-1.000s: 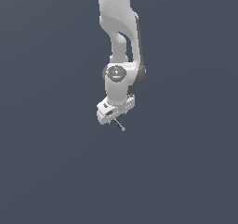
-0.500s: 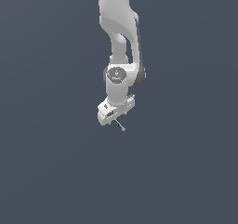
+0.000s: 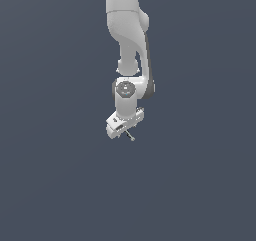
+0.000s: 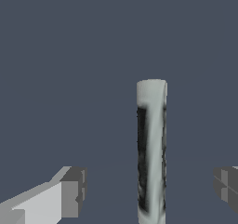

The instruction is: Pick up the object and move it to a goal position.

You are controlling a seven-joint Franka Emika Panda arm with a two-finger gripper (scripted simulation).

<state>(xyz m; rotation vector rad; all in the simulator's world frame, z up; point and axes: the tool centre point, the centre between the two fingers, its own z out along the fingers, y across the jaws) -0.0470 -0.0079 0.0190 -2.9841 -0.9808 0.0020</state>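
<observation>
My fingers (image 4: 74,193) stand apart with the rod (image 4: 151,153) between them, touching neither. I should centre on it, then close evenly so it doesn't roll away.

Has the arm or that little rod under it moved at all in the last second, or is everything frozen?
The arm visibly moved. The gripper hangs a little lower over the plain grey ground, and the thin rod lies just beneath it as before. In the wrist view the rod stands between the two fingers with gaps on both sides, so it has not been taken hold of.
</observation>
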